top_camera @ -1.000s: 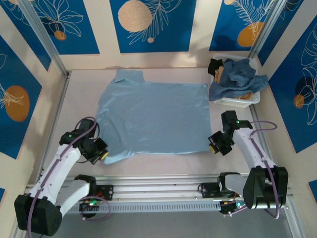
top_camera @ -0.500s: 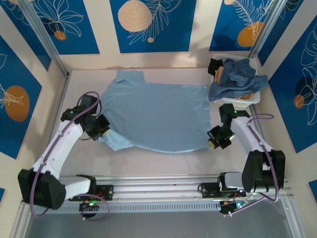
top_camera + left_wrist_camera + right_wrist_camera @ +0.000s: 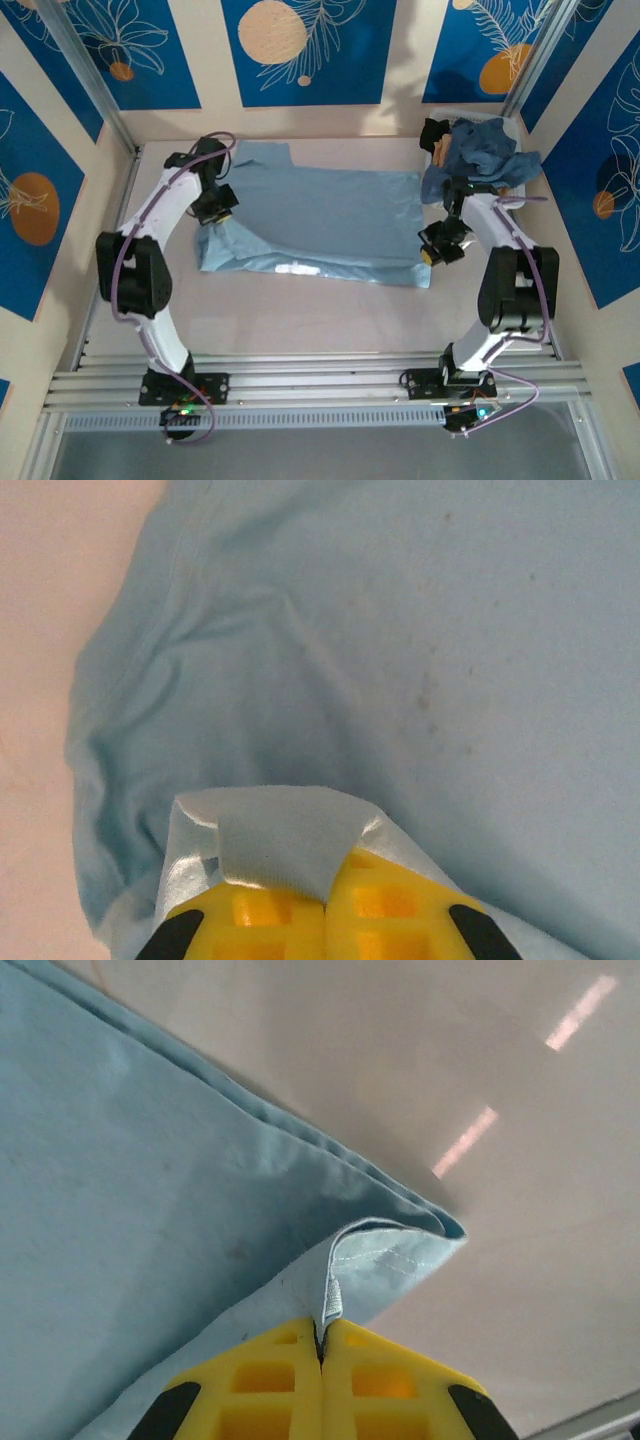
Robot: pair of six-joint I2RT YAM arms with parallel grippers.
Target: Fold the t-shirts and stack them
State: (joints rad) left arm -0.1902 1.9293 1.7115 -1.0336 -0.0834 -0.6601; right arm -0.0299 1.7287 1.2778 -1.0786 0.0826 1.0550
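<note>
— Blue cloth first: where does the pale sky-blue t-shirt (image 3: 330, 215) lie?

— On the far half of the bench (image 3: 300, 320), spread wide between the two arms. Its near edge is doubled over on itself, and a small white patch (image 3: 295, 268) shows along that edge.

— And the left gripper (image 3: 213, 208)?

— At the shirt's left end, towards the far-left corner of the bench. In the left wrist view its yellow jaws are pressed together with a flap of the pale cloth pinched between them. The rest of the shirt lies rumpled underneath.

— The right gripper (image 3: 437, 250)?

— At the shirt's right edge, just in front of the basket (image 3: 512, 192). In the right wrist view its jaws meet on a stitched hem corner. That corner is raised a little above the doubled layers, with bare bench just beside it.

— Is there a second shirt?

— Yes, a darker blue t-shirt (image 3: 485, 150). It sits heaped in the white basket at the far-right corner, and part of it hangs over the rim.
</note>
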